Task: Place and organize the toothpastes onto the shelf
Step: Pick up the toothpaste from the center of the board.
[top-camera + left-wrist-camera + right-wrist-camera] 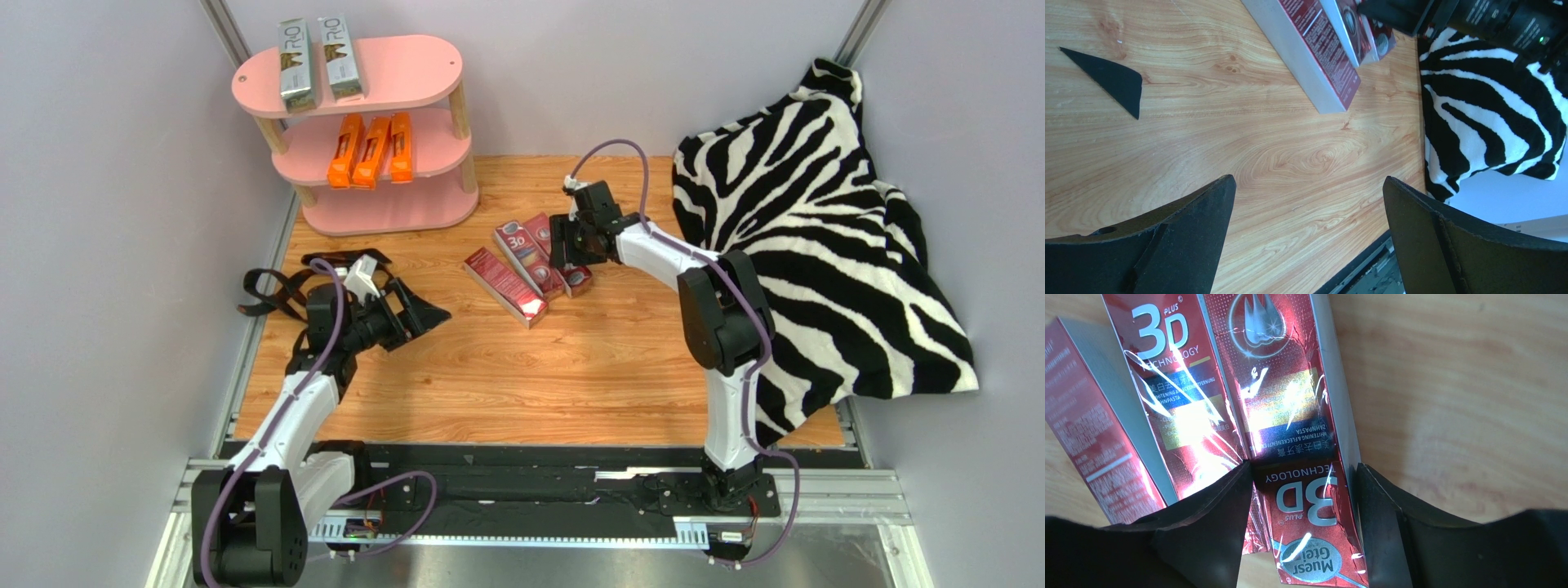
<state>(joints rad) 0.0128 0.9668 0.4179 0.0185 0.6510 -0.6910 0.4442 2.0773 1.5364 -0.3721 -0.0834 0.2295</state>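
Observation:
The pink shelf (405,74) stands at the back left, with two silver-grey toothpastes (317,59) on its top board and three orange ones (369,150) on the middle board. Three dark red toothpastes (525,257) lie fanned out on the wooden table. My right gripper (567,251) reaches down over the rightmost red carton (1290,386), and in the right wrist view its fingers (1223,502) press against both long sides of that carton. My left gripper (1309,184) hovers wide open over bare wood, left of the cartons (1321,49), holding nothing.
A zebra-print cloth (822,245) covers the right side of the table up to the back corner. A black strap (276,288) lies by the left edge near my left arm. Grey walls close in left, right and behind.

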